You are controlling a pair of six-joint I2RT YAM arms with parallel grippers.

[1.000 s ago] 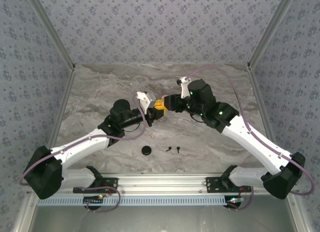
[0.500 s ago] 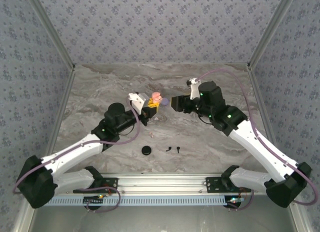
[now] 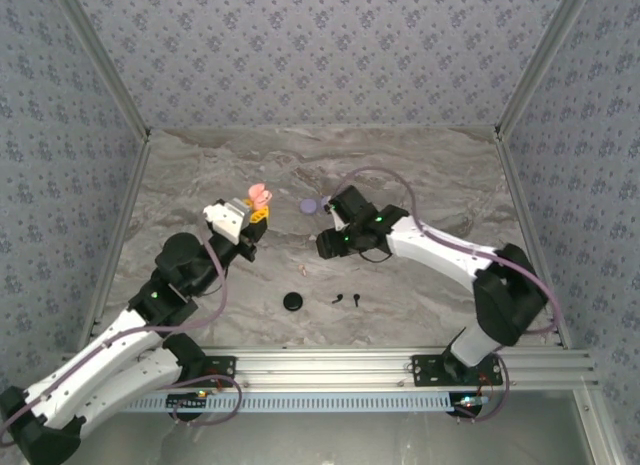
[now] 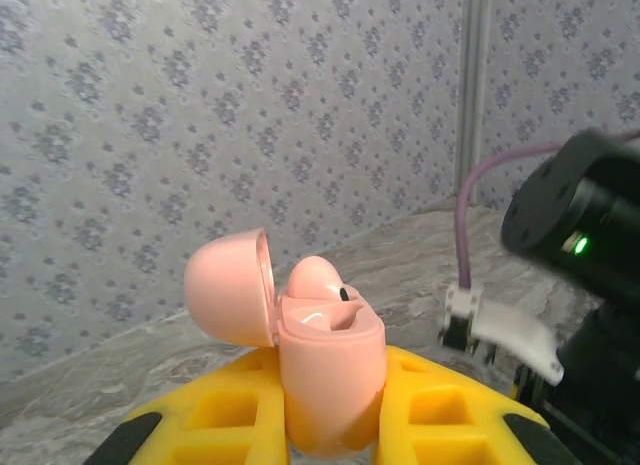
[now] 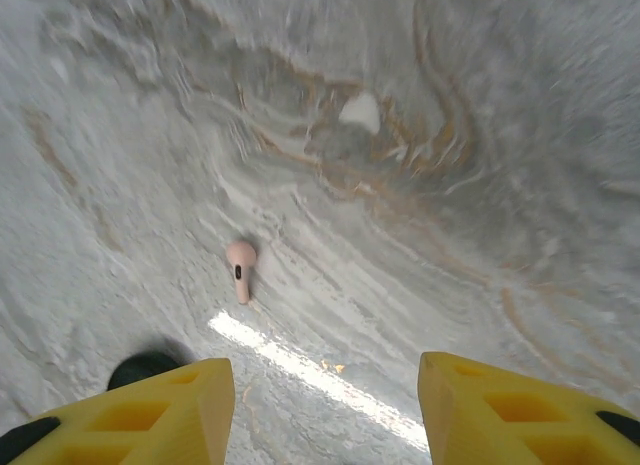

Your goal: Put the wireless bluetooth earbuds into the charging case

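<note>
On marble (image 5: 470,165), pink earbud (image 5: 240,270) below spread right jaws, left jaws clamping pink case (image 4: 330,385).

I cannot read any text, label, brand or number in my views. The pink charging case (image 4: 330,385) has a plain shell, and the wall pattern (image 4: 150,135) is only small flowers, no letters.

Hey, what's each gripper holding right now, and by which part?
The left gripper clamps the open pink charging case by its lower body. The right gripper is open and holds nothing.
</note>
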